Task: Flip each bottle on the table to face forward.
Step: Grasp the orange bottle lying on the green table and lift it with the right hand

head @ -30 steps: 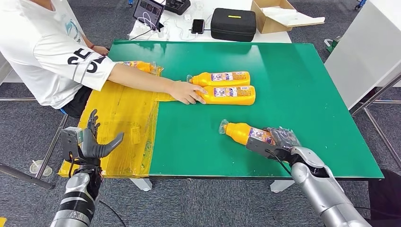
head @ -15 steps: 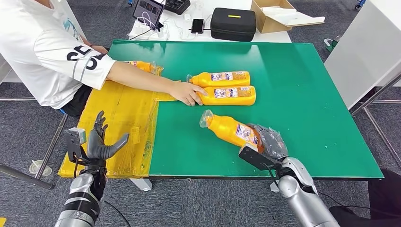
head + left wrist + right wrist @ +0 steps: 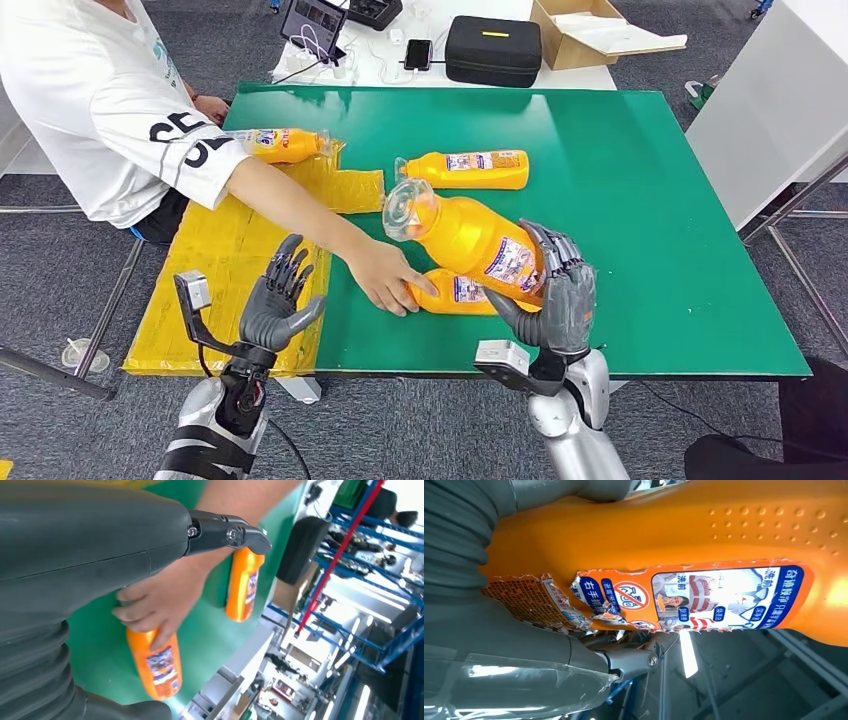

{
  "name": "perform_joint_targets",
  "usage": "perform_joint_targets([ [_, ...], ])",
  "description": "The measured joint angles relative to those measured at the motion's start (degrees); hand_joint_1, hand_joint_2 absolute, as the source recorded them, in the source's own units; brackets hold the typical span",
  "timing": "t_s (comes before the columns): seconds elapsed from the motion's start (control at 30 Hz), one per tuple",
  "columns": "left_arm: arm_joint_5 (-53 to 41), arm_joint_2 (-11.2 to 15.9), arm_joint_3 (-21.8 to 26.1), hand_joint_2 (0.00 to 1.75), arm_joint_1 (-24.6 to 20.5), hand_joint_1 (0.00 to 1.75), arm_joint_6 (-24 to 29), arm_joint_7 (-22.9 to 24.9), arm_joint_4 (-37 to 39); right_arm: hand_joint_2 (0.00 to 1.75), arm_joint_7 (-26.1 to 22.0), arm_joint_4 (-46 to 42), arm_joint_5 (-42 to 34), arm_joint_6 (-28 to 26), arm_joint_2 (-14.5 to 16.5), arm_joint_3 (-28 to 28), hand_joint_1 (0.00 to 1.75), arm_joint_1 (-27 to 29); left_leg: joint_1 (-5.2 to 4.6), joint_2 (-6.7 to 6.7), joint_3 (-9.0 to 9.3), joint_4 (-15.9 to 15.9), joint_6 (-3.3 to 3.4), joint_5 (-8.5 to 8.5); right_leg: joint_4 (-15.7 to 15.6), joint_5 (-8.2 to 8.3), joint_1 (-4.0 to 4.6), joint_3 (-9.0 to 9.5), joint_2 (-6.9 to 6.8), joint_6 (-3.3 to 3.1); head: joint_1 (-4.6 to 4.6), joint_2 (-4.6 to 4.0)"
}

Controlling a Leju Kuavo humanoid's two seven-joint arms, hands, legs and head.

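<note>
The right hand point(image 3: 555, 290) is nearest. Its fingers point(image 3: 560, 250) are wrapped around the fat end of an orange bottle point(image 3: 470, 235) and hold it up in the air above the green counter point(image 3: 650, 200). The bottle tilts, with its clear cap toward the person.

The job now, I think, is to turn this bottle so its picture label faces forward, then lay it down. The label is torn and the plastic looks smooth, so the hand should hold tight and turn slowly.

Just under the lifted bottle lies a second bottle point(image 3: 462, 292) on the counter, and a person's hand point(image 3: 385, 280) is touching it. The lifted bottle should come down beside them, not on them.

To the left of the lifted bottle, the left hand point(image 3: 275, 305) is up with its fingers spread wide and holds nothing.

Past the lifted bottle, a third bottle point(image 3: 470, 168) lies on the counter. Farther left, a fourth bottle point(image 3: 280, 143) lies on yellow wrapping point(image 3: 240, 250).
</note>
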Motion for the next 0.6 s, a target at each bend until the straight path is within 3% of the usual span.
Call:
perform_joint_targets([
  [0.17, 5.08, 0.58, -2.39, 1.75, 1.14, 0.0, -4.55, 1.47, -1.68, 1.75, -1.63, -0.13, -0.06, 0.08, 1.5, -1.64, 1.75, 0.72, 0.02, 0.0, 0.01, 0.0, 0.0, 0.0, 0.0, 0.0, 0.02, 0.0, 0.01, 0.0, -0.01, -0.01],
  [0.3, 9.3, 1.28, -5.23, 1.75, 2.81, 0.0, -7.86, 2.16, -4.03, 1.75, -3.04, 2.39, -5.68, 3.65, 2.04, -1.72, 1.75, 1.03, 0.02, 0.0, -0.01, -0.01, -0.01, -0.01, 0.0, -0.01, 0.02, -0.01, 0.0, -0.01, 0.01, 0.0],
  [0.43, 9.54, 1.98, -8.3, 1.75, 3.85, 0.0, -8.24, 1.5, -7.25, 1.75, -4.52, 7.71, -11.21, 9.24, 3.91, -1.4, 1.75, 0.89, 0.02, 0.0, -0.04, -0.02, -0.02, -0.02, 0.0, -0.01, 0.02, -0.03, 0.0, -0.01, 0.0, -0.01],
  [0.6, 8.52, 2.58, -11.22, 1.75, 4.43, 0.0, -7.5, 0.66, -10.01, 1.75, -5.06, 14.85, -14.72, 12.46, 6.87, 0.42, 1.75, -0.11, 0.03, 0.01, -0.03, -0.02, -0.02, 0.0, 0.01, -0.01, 0.03, -0.04, 0.0, -0.01, 0.0, -0.01],
])
